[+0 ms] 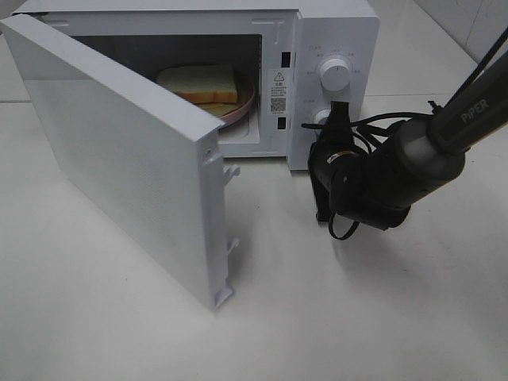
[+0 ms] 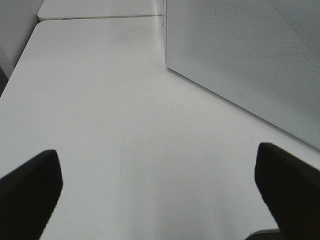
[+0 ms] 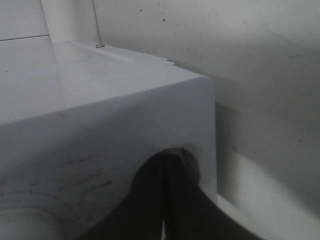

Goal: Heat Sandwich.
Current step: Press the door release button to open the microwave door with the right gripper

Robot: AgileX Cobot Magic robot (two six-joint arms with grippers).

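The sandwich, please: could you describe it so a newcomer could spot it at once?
Find the white microwave, its door swung open. Inside sits a pink plate; the sandwich lies on it, thick white bread with tan crust, the only food there.

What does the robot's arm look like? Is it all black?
Mostly. The right arm is a round dark grey and black tube with white PiPER lettering, and thin black cables loop around its wrist. Of the left gripper only two blunt black fingertips show.
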